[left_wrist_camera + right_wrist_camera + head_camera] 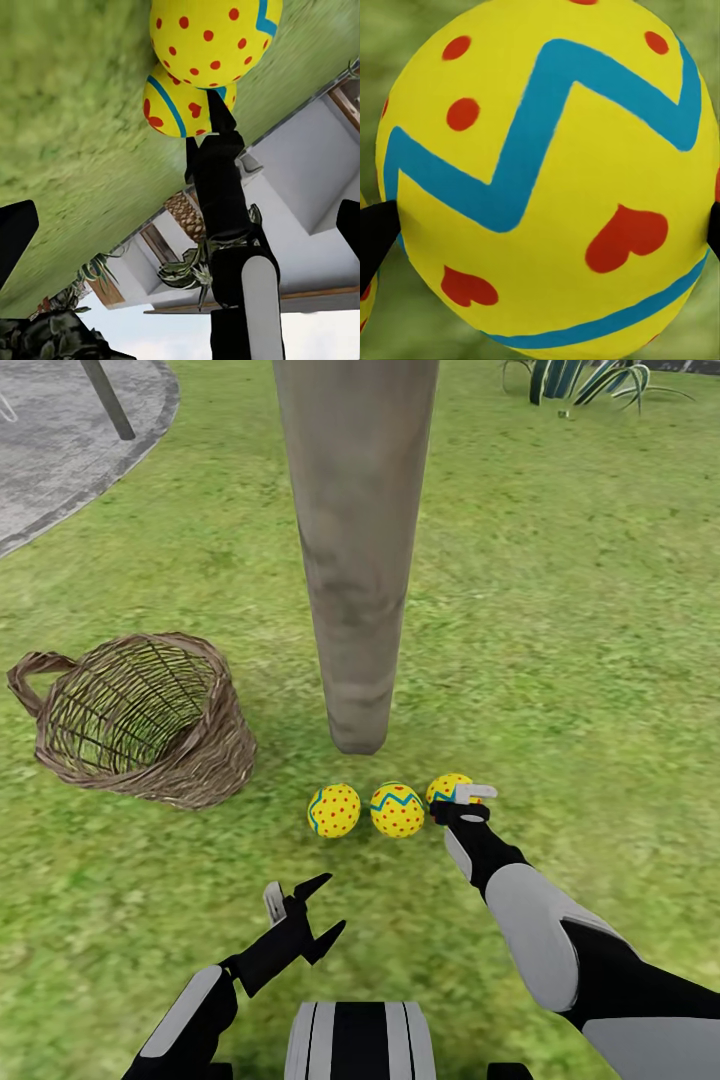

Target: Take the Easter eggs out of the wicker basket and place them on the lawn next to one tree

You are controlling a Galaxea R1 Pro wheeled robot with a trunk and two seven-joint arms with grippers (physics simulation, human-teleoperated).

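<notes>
Left tool [318,908] over lawn [560,610], eggs [397,809] beside tree [355,550].

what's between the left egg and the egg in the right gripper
The middle egg lies between the left egg and the egg at the right gripper, all in a row on the lawn in the head view.

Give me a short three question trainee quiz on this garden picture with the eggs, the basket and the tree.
1. True or false: the brown woven wicker basket holds an egg.
2. How many yellow red-dotted eggs lie by the pale grey-beige tree trunk?
3. Which gripper is at an egg: A left, B right?

Key: 1 false. 2 three: left egg, middle egg, right egg. 3 B, the right gripper; the left gripper hangs open.
</notes>
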